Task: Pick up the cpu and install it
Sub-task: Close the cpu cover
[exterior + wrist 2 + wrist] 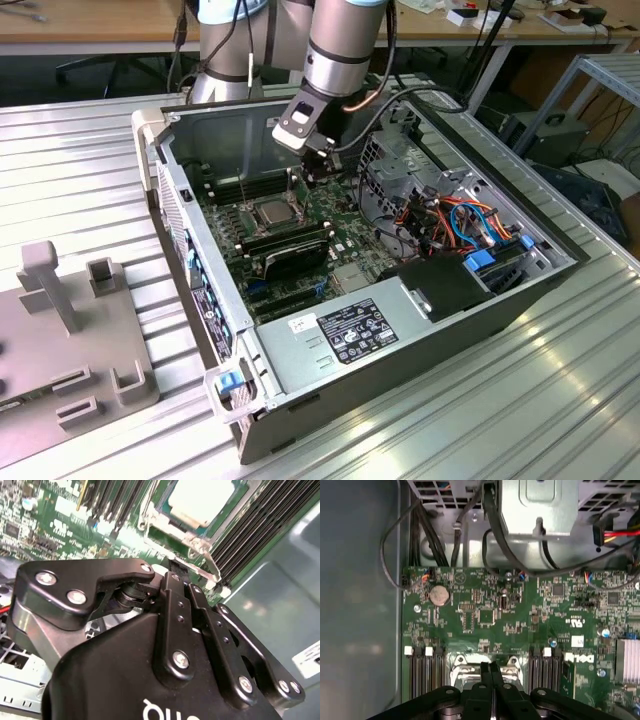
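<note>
Right, the fingers (pixel 484 676) are pressed together with nothing between them, hanging low over the green board (pixel 485 605) inside the open computer case (pixel 205 140). The cpu (pixel 200 499) lies flat in its socket frame (pixel 155 522), silver top up. In the exterior view it sits just beside the fingertips, toward that view's left and a touch nearer. By my reading they are close but not touching.

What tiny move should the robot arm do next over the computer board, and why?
Probably move a little toward the exterior view's left, to the socket's raised lever. The cpu already lies in its socket, and the gripper is shut with nothing between its fingers, hanging close over the green board.
</note>
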Motion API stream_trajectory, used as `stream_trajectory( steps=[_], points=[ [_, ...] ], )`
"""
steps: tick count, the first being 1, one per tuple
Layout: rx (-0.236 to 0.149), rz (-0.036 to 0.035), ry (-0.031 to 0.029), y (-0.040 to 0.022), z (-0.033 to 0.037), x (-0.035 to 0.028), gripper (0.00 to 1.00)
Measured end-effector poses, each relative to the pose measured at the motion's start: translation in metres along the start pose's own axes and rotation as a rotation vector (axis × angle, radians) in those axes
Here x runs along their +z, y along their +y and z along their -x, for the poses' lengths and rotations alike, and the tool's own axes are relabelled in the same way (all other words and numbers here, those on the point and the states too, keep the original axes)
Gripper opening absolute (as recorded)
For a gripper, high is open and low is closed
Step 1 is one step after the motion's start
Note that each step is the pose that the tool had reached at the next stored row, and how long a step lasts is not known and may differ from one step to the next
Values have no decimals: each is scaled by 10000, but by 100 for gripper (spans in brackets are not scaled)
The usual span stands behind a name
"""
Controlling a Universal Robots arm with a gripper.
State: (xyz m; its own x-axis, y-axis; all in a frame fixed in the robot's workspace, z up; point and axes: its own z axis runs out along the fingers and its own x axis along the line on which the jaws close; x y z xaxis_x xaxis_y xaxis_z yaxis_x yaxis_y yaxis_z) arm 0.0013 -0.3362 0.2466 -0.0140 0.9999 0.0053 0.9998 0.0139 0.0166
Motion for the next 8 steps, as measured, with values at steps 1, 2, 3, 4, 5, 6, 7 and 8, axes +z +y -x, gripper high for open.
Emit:
stream_trajectory(
  steps=[1, 2, 3, 4, 5, 6, 7, 8],
  points=[
    [2, 1, 1, -28, -1, 0, 11],
    [4, 2, 1, -52, -1, -1, 11],
    [4, 4, 1, -80, -2, -1, 11],
    [4, 5, 1, -109, -2, -2, 11],
    [5, 6, 0, -138, -2, -2, 11],
    [8, 8, 0, -166, -3, -3, 11],
    [7, 9, 1, -190, -3, -3, 11],
    [8, 9, 1, -210, -3, -3, 11]
  ],
)
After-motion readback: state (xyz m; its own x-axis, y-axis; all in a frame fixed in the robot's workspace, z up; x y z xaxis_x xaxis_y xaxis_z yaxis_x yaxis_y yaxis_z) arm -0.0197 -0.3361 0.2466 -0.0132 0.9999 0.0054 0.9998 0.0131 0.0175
